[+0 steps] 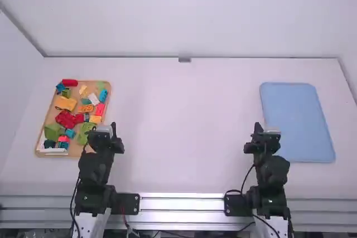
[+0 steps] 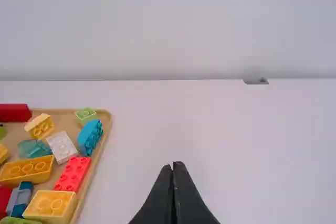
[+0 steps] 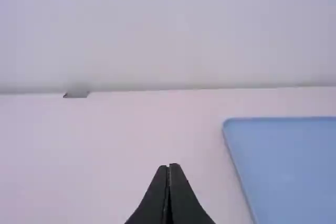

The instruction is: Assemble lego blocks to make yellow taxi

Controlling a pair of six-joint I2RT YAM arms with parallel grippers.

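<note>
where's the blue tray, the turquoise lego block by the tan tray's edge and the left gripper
blue tray [image 1: 295, 121]: high view, on its bare flat surface
turquoise lego block [image 2: 90, 137]: left wrist view, on the middle of its body
left gripper [image 2: 172, 166]: left wrist view, between its closed fingertips

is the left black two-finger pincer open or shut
Shut: the left black two-finger pincer has its fingers together in the left wrist view.

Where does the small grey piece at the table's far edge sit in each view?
High view: grey piece near the middle of the far edge.
Left wrist view: at that edge, to the robot's right of the block tray.
Right wrist view: to the robot's left of the blue tray.
Shared landmark: the far edge.
</note>
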